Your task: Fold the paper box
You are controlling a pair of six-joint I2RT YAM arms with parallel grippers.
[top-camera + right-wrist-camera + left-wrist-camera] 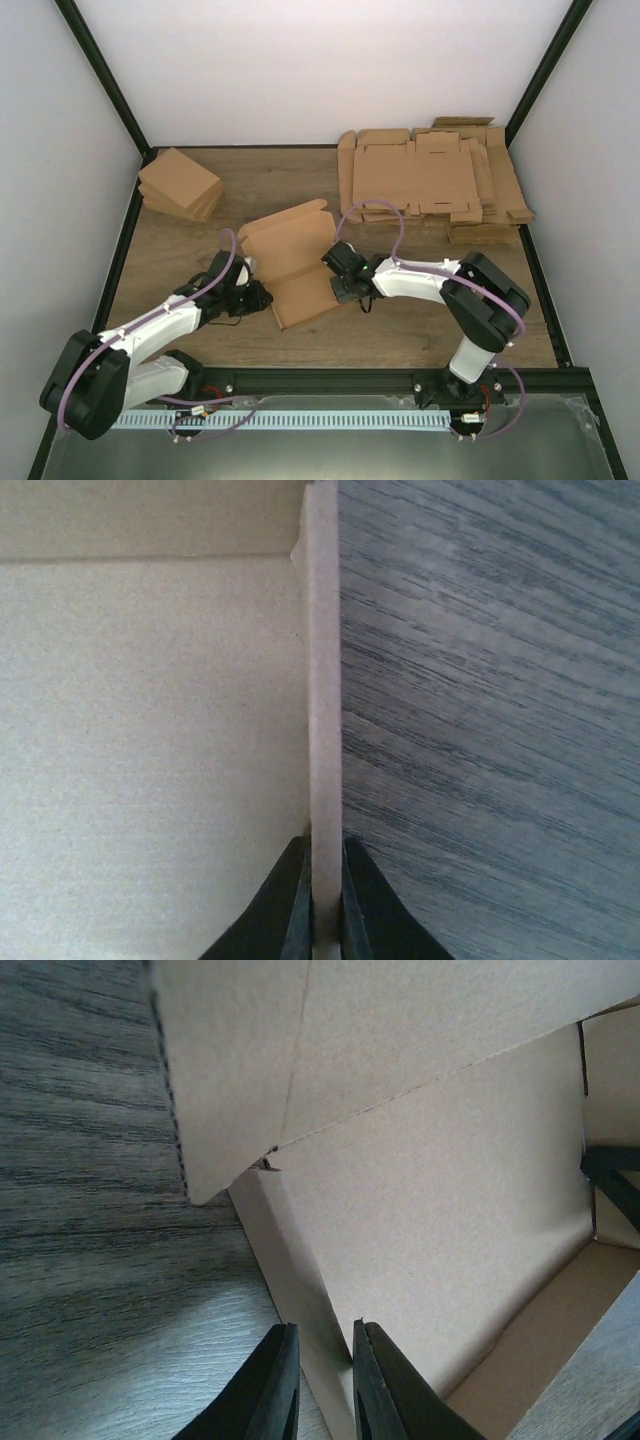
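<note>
Paper box [295,262] lies open on the wood table [400,325], base panel flat, side walls up, and the lid panel on its far side tilted up. Left gripper [262,297] is at the box's left wall. In the wrist view the two fingers [280,1390] straddle that wall with only a narrow gap, so they are pinched on the cardboard edge. Right gripper [342,290] is at the box's right wall. Its wrist view shows the fingers [295,905] squeezed together on the wall's top edge, with the box interior to one side of them and bare table to the other. So both arms hold the box, one per side. The stack of flat tabbed sheets [430,180] sits beyond the box to its right, well apart. The pile of small folded boxes [180,185] sits beyond the box to its left, also well apart.
</note>
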